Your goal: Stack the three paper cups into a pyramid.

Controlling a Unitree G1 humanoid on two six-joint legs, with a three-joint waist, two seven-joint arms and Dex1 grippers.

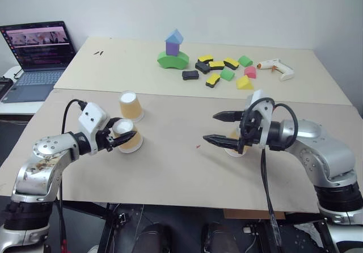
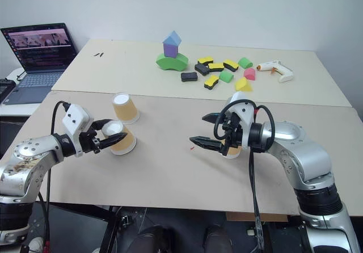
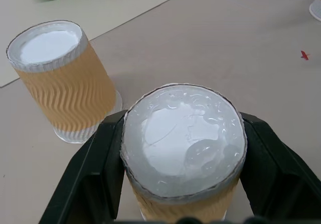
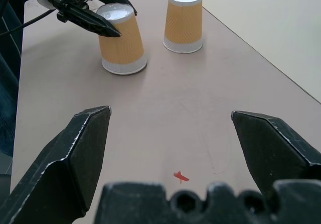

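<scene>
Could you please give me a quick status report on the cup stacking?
Left end effector shut on near cup. Right end effector open, empty, third cup behind it. Second cup upside down, apart. No pyramid yet; nothing in the way.

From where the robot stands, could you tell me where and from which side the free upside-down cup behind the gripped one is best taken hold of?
Grip the free cup across its ribbed tan side, near the narrower white top, coming in level from the robot's left. It stands upright, mouth down, so the sides offer two opposing faces. The left gripper is nearest but shut on the front cup; the right gripper is open.
</scene>
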